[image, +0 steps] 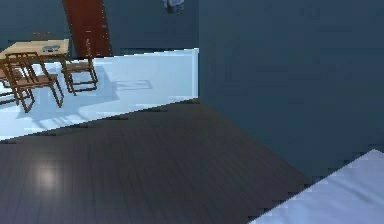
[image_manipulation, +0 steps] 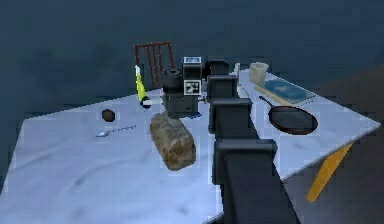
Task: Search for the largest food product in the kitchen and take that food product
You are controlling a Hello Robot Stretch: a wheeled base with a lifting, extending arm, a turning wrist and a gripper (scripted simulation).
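Lying on marbled tabletop point(image_manipulation: 80, 170): crusty oblong loaf point(image_manipulation: 172, 141); cannot tell whether pincer point(image_manipulation: 170, 84) holds anything.

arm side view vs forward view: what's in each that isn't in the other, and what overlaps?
Arm side view: a pale tabletop carrying a brown loaf, a black frying pan, a yellow-green bottle and a small dark round thing. The arm rises over it, with the gripper at its far end; I cannot tell whether it holds anything.
Forward view: a wooden dining table with chairs, a reddish door, dark floor.
Both: the dark blue wall. The pale slab at the forward view's bottom right may be that same tabletop.
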